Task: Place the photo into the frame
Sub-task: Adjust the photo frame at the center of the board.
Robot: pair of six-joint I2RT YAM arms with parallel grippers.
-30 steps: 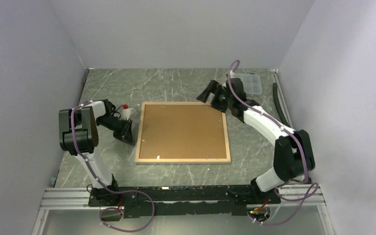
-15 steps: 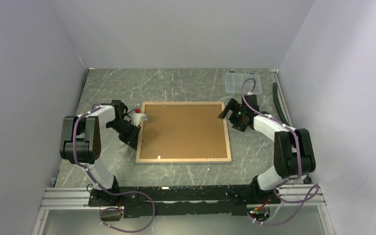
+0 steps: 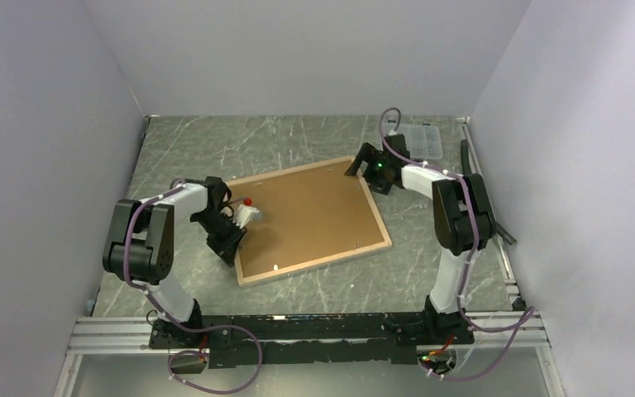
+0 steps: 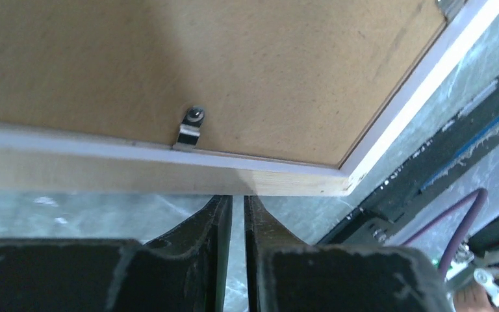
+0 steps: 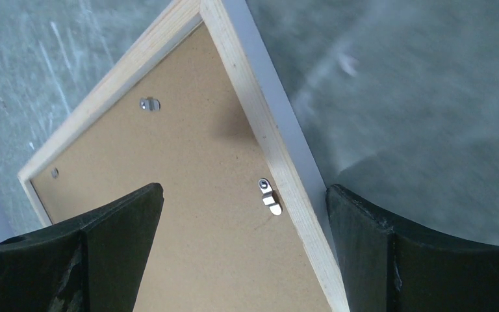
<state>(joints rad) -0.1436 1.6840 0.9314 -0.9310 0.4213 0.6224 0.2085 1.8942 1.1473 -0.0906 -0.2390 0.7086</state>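
Observation:
The frame (image 3: pixel 314 263) lies face down on the table, wood back up, turned askew. The brown backing panel (image 3: pixel 306 215) sits in it under small metal clips (image 5: pixel 269 195). The photo is hidden or out of view. My left gripper (image 3: pixel 230 241) is shut and empty. In the left wrist view its tips (image 4: pixel 238 198) sit against the outer side of the frame's left rail (image 4: pixel 136 175). My right gripper (image 3: pixel 360 165) is open at the frame's far right corner. In the right wrist view (image 5: pixel 243 192) it straddles the rail (image 5: pixel 279 162), one finger over the panel, one outside.
A small clear plastic compartment box (image 3: pixel 424 141) sits at the back right. A black strip (image 3: pixel 471 169) lies along the right wall. Walls close in the left, back and right. The arm mounting rail (image 3: pixel 314 327) runs along the near edge.
The frame has turned counter-clockwise, its near left corner shifted right. My left gripper moved toward the near edge, against the left rail. My right gripper came down at the far right corner.

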